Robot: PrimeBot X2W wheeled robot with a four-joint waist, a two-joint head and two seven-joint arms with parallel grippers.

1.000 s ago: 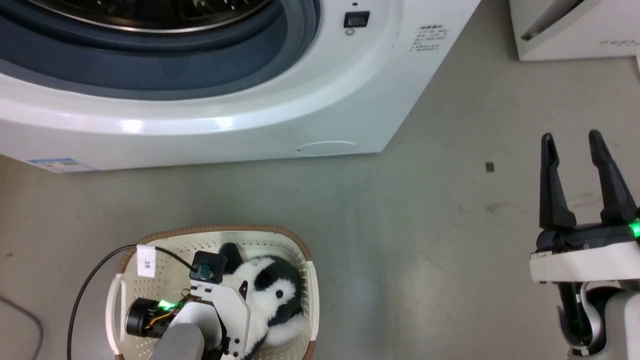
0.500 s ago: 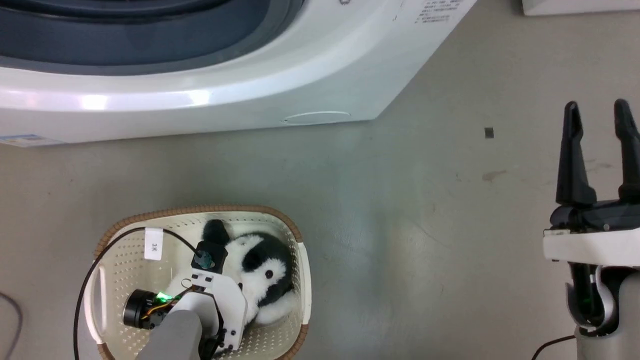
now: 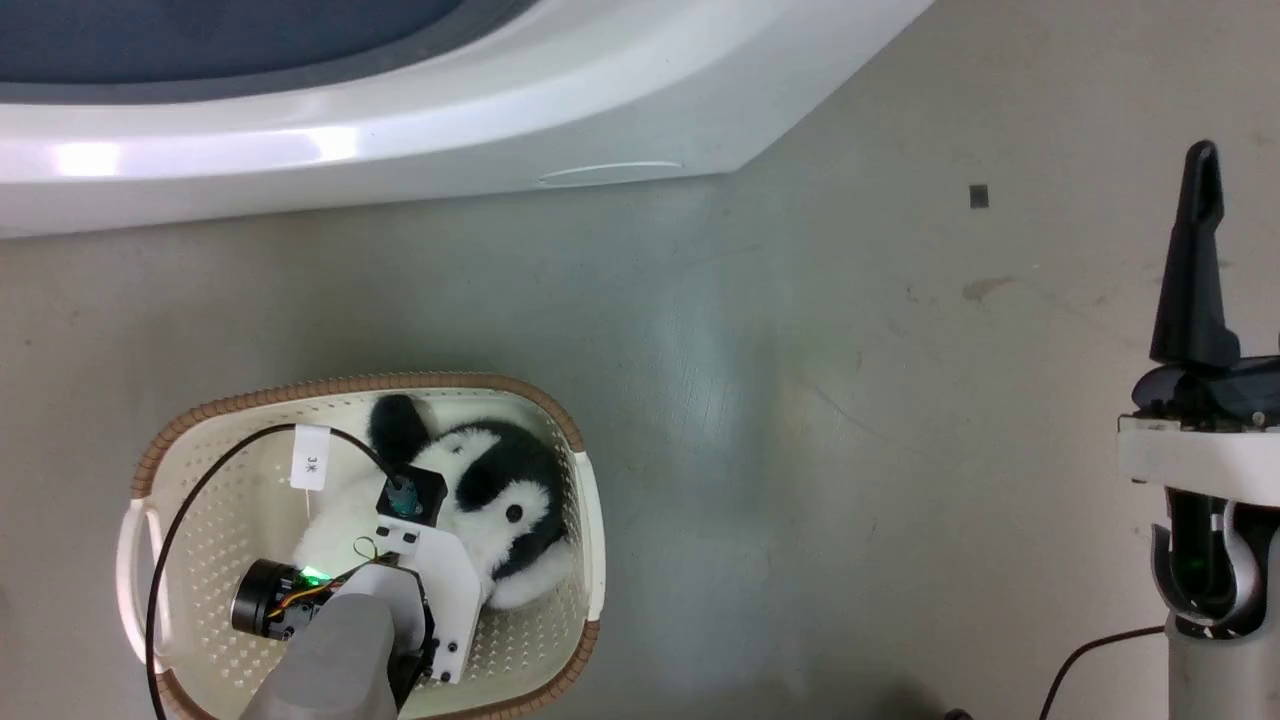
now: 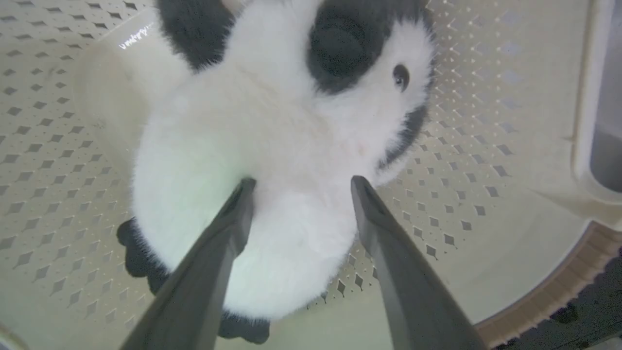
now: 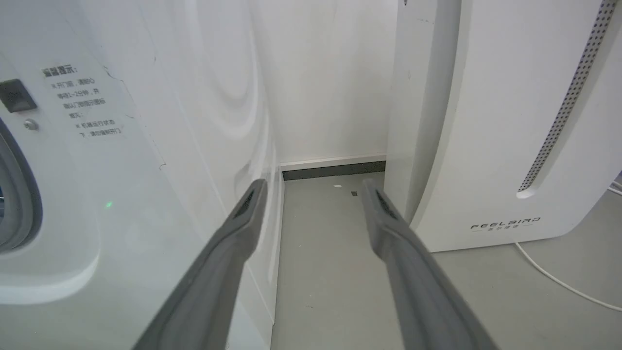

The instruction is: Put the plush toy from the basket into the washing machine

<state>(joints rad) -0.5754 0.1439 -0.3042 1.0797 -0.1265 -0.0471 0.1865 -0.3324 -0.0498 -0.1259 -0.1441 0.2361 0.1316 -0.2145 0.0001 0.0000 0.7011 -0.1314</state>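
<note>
1. Cream plastic on my far left: the basket (image 3: 592,520) sits on the grey floor (image 3: 800,400), brown trim round its rim, well apart from the washer.
2. Inside it lies the plush toy (image 3: 497,505), in the right half of the basket, one black ear up toward the far wall, its black-patched face turned toward the right wall.
3. My left gripper (image 4: 302,181) is down in the basket right over the toy. The left wrist view shows the two dark fingers spread wide, one on each side of the white belly, tips against the fur. Whether they press in, I cannot tell. Nothing is clamped.
4. A small white tag (image 3: 311,467) shows just left of the toy, beside my wrist.
5. Up top, the washing machine (image 3: 400,150) runs across the head view, white front with the grey gasket curving above it.
6. Bare floor fills the middle, between the basket and my other arm.
7. Over on the right, my right gripper (image 5: 315,183) hangs in the air, fingers apart, holding nothing. They point into the gap between the washer's side and the white FEELBIRD appliance (image 5: 486,146).
</note>
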